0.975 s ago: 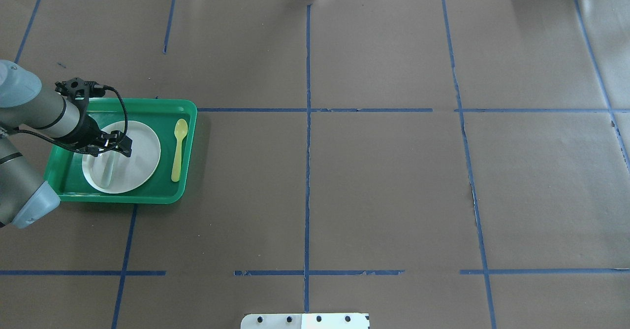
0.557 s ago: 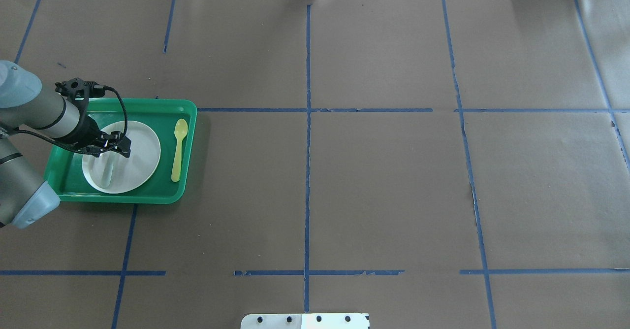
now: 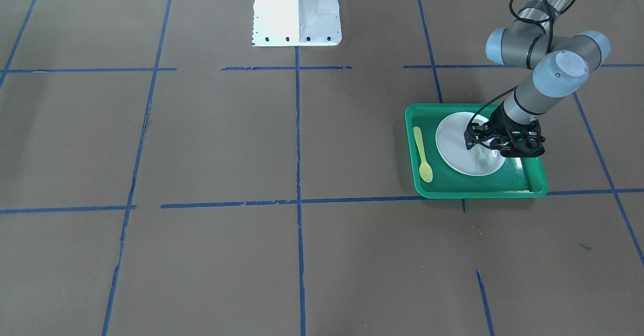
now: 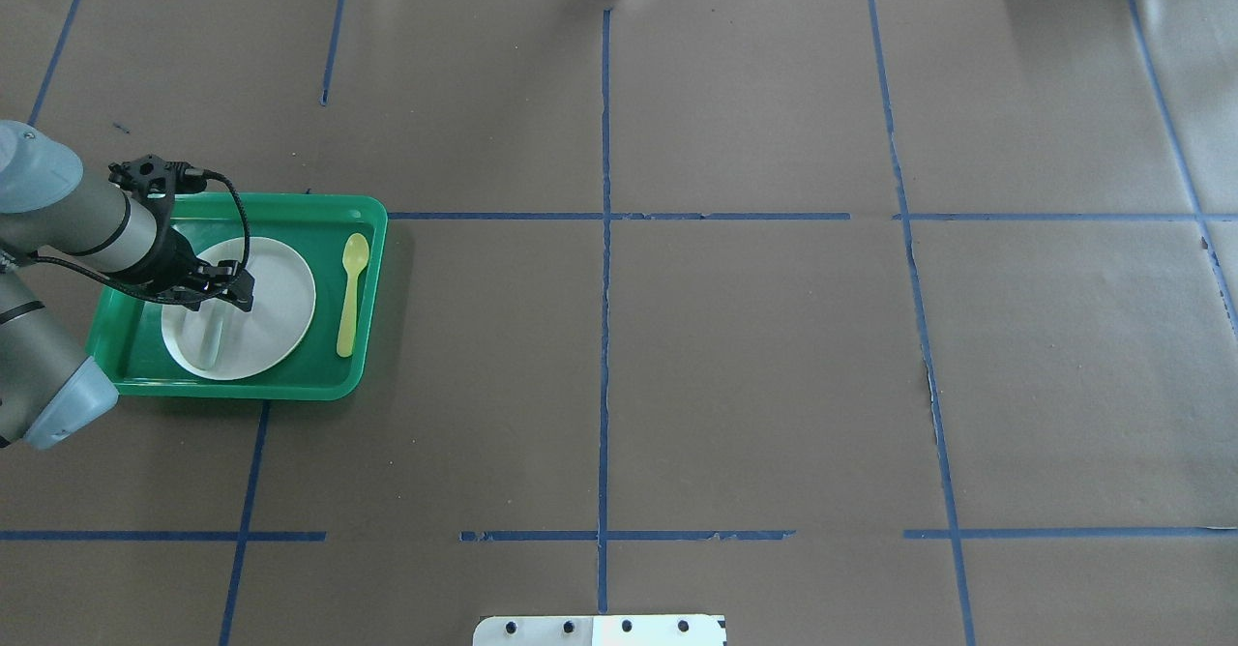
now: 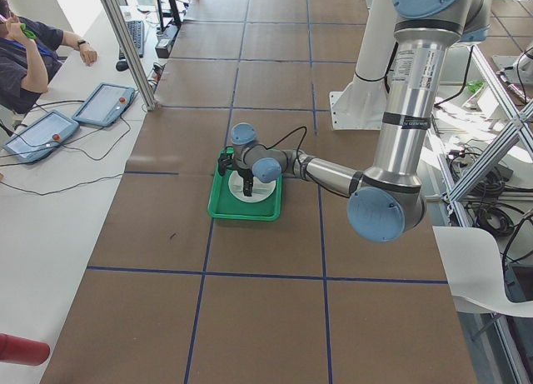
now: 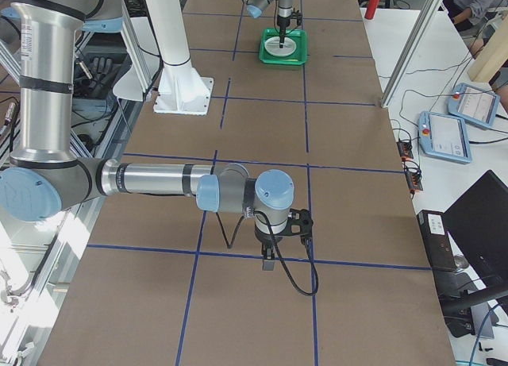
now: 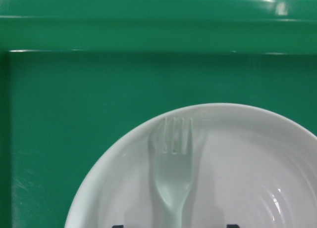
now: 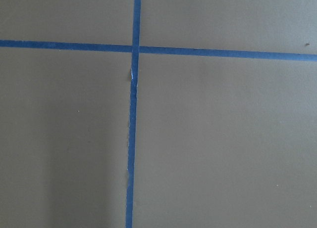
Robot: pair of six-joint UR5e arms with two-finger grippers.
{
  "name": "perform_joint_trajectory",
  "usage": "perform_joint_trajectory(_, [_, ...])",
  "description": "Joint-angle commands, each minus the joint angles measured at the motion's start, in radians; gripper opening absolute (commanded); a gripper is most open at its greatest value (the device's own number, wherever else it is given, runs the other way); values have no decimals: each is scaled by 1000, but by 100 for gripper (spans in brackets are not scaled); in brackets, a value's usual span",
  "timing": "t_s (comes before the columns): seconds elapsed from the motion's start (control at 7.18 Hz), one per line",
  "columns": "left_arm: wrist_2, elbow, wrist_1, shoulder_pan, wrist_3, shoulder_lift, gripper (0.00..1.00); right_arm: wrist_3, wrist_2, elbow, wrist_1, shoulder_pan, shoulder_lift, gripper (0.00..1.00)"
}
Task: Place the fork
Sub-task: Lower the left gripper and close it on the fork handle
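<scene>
The pale translucent fork [image 7: 171, 178] lies flat on the white plate [image 7: 257, 163] in the green tray [image 4: 290, 209], tines toward the tray's rim. In the overhead view the fork [image 4: 211, 335] sits on the plate's left part. My left gripper [image 4: 224, 296] hangs just above the fork's neck, open, its two tips far apart on either side of the handle and not touching it. It also shows in the front view [image 3: 503, 149]. My right gripper [image 6: 270, 259] shows only in the right side view, low over bare table; I cannot tell its state.
A yellow spoon [image 4: 350, 293] lies in the tray to the right of the plate [image 4: 276, 308]. The tray stands at the table's left side. Blue tape lines cross the brown table cover. The robot's white base [image 3: 297, 14] stands at the table's near edge.
My left gripper has closed slightly over the plate. The fork stays lying on the plate. The spoon and tray have not moved.
</scene>
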Motion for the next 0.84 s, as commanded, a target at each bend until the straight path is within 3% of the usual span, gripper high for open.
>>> perform_joint_trajectory(0.0, [0, 0, 0, 1, 0, 0, 50, 1, 0, 0, 0, 0, 0, 100])
perform_joint_trajectory(0.7, [-2, -20, 0, -2, -5, 2, 7, -1, 0, 0, 0, 0, 0, 100])
